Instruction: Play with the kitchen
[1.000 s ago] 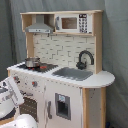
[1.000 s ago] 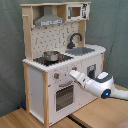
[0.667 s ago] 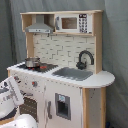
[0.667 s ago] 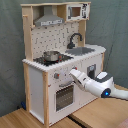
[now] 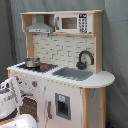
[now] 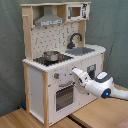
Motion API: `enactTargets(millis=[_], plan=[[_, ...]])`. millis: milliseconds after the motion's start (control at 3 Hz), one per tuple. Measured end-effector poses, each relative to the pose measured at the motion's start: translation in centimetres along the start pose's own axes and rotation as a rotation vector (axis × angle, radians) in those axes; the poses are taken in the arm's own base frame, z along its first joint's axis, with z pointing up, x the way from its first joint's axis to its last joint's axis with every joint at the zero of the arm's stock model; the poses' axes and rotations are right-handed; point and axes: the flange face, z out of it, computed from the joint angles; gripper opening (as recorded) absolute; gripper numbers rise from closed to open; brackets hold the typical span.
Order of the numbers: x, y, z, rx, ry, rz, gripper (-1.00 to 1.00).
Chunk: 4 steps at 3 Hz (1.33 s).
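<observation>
The kitchen [image 5: 95, 80] [image 6: 35, 85] is a tall white and light-wood toy with a white brick-tile back, a grey hood [image 5: 40, 25] [image 6: 49, 20], a black faucet [image 5: 85, 57] [image 6: 75, 39] and a sink [image 5: 72, 73] [image 6: 81, 51]. A metal pot [image 5: 32, 62] [image 6: 50, 56] sits on the stove. In the second exterior view my gripper [image 6: 75, 74] is up against the front panel, just right of the knobs [image 6: 60, 76] and above the oven door [image 6: 64, 96]. In the first exterior view only the white arm [image 5: 10, 97] shows, at the lower left.
A toy microwave [image 5: 70, 22] [image 6: 75, 11] sits in the top shelf. The kitchen stands on a wooden tabletop [image 6: 30, 119] with a grey curtain [image 6: 10, 50] behind it. My white arm [image 6: 100, 86] reaches in from the second exterior view's right.
</observation>
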Motion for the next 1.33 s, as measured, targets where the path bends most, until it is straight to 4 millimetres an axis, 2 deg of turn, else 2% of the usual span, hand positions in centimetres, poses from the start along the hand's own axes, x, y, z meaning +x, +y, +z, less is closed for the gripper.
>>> enactTargets(millis=[1000,1333], plan=[[-1.7,-2.2,0.0,0.021,-0.015,0.291,1.0],[-4.0,-2.1,1.0,0.021,-0.047,0.365,1.0]])
